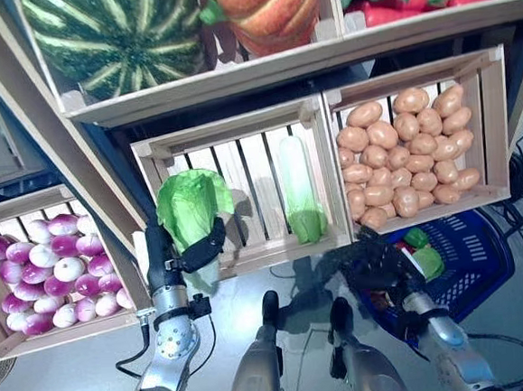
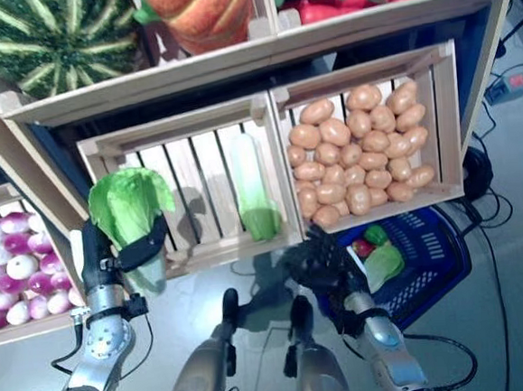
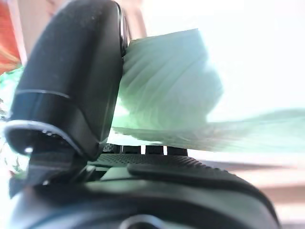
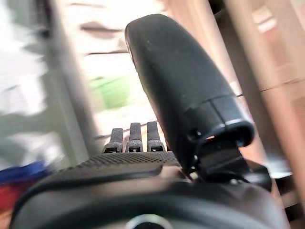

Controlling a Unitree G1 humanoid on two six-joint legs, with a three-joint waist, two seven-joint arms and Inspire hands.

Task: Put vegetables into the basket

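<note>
Wooden crates line the shelf. Left hand, raised upright at the middle crate's front edge, clamps a green cabbage. Right hand, fingers relaxed and empty, hovers beside the blue basket on the floor.

Silver-grey arms, dark textured hands

no text, label, number or sign can be read anywhere in these views.
</note>
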